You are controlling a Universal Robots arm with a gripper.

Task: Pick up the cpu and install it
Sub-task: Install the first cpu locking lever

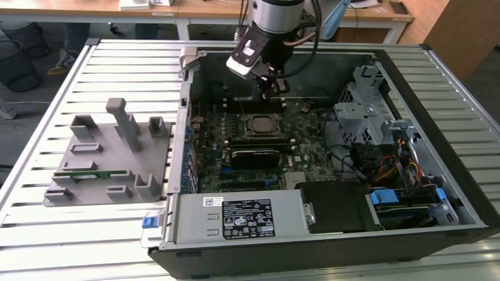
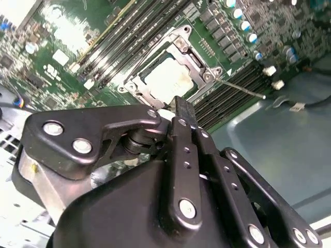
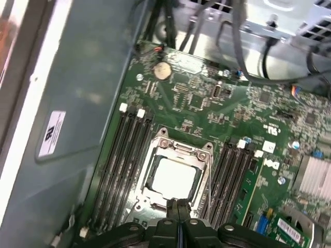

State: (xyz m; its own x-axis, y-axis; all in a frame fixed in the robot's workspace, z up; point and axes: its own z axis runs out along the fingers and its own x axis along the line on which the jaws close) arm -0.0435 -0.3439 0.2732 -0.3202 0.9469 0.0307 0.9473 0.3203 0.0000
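CPU (image 3: 173,175) sits flat in the metal-framed socket (image 3: 150,173) in the middle of the green motherboard (image 3: 207,103), its pale silvery top facing up; the exterior view shows it there too (image 1: 256,124). Black memory slots (image 3: 121,165) run along both sides of the socket. The motherboard lies inside an open computer case (image 1: 312,254), which rests on its side on the slatted metal surface (image 1: 125,64) and takes up the surface's half toward the exterior view's right. The case also holds a grey power supply (image 1: 195,222) with a black printed label (image 1: 248,221), a metal drive cage (image 1: 367,111) and bundled coloured cables (image 1: 387,170). A white label (image 3: 51,133) is stuck to the inner case wall. The tool (image 3: 178,204) hangs over the motherboard just beside the socket's edge, its fingers pressed together with nothing between them. Near the surface's edge at the exterior view's left, a grey fixture (image 1: 102,146) carries a green memory stick (image 1: 90,174).
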